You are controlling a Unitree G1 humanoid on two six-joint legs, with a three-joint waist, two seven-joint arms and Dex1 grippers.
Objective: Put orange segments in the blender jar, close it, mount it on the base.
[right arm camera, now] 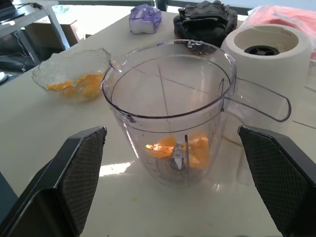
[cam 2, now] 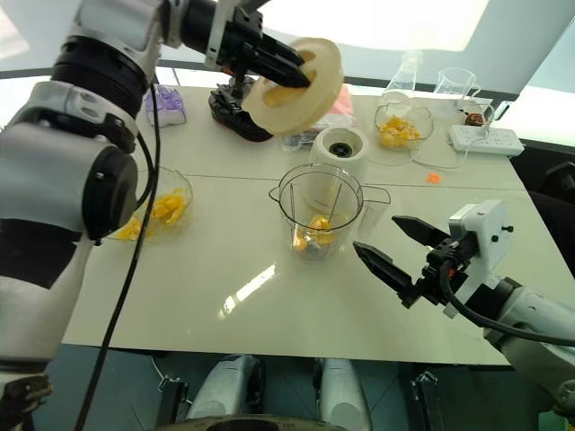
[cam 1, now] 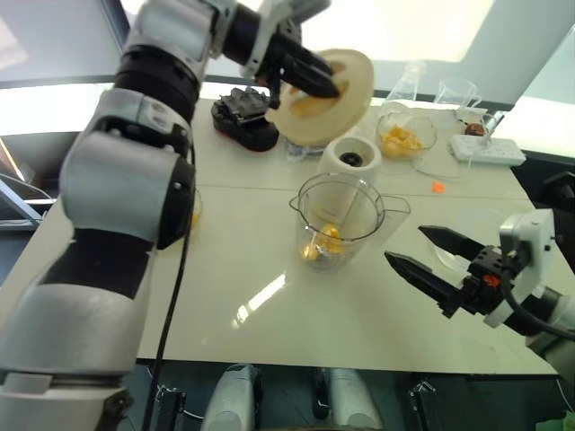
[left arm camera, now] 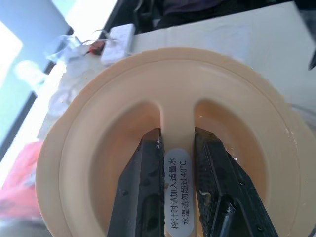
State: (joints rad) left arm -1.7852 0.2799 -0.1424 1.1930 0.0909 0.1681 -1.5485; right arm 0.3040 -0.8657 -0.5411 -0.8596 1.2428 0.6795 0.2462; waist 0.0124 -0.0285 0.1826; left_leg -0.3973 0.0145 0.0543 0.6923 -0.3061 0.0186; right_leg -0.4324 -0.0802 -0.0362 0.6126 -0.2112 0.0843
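Observation:
The clear blender jar (cam 1: 340, 220) stands open-topped at mid-table with several orange segments (right arm camera: 180, 148) around its blades. Just behind it sits the cream-white base (cam 1: 352, 157) with its dark socket up. My left gripper (cam 1: 319, 83) is raised above the table behind the jar, shut on the centre ridge of a flat cream round lid (cam 1: 355, 85), which hangs tilted; in the left wrist view the fingers (left arm camera: 143, 187) pinch that ridge from both sides. My right gripper (cam 1: 406, 244) hovers open just right of the jar and nearer me, pointing at it, with nothing between its fingers.
A scalloped glass bowl (cam 2: 162, 208) of orange pieces sits at the left, a second bowl (cam 1: 404, 136) at the back right. A black device (cam 1: 244, 117), a clear beaker (cam 1: 456, 90) and a power strip (cam 1: 490, 148) line the far edge. One stray orange piece (cam 1: 437, 187) lies right of the base.

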